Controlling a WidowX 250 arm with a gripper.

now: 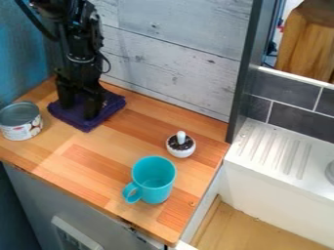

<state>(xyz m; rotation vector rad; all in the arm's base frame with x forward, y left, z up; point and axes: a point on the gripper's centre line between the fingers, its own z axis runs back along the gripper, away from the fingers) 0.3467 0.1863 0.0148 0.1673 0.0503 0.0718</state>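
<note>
The black gripper [79, 102] hangs down at the upper left of the counter, over a folded purple cloth [85, 117]. Its two fingers stand apart, with cloth visible between them, and their tips reach down to the cloth, which lies flat. To the left of the cloth is a tin can [22, 128] with a paper label, standing upright. A turquoise mug [154, 178] stands upright near the front of the counter, its handle toward the lower left. Behind the mug and to its right sits a small white pot [180, 149] with dark contents and a white knob rising from it.
The wooden counter [108, 158] meets a pale plank wall [176, 53] behind. A dark upright post [246, 73] rises at its back right corner. Beyond the right edge are a white ridged drainboard [274, 151] and a lower wooden-floored recess [244, 227].
</note>
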